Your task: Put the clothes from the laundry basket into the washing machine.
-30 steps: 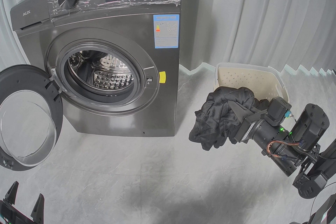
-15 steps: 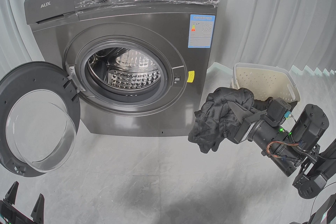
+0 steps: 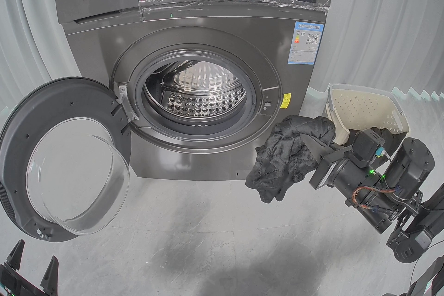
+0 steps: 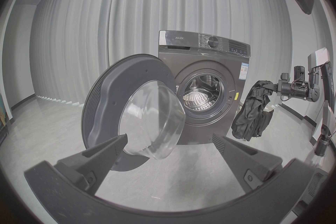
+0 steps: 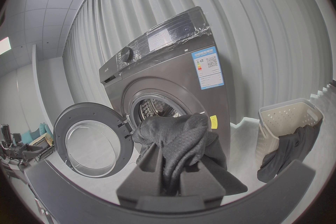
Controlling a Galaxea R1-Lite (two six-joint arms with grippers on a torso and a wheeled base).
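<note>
Your right arm [image 3: 365,179] comes in from the right side, forearm angled up and pointing left. The right gripper [image 3: 313,144] is out ahead of the wrist, fingers pinched tight on a black garment [image 3: 284,153] that hangs from them. Your left gripper [image 3: 33,264] sits low at the near left, tips up, fingers [image 4: 101,154] spread wide apart.
</note>
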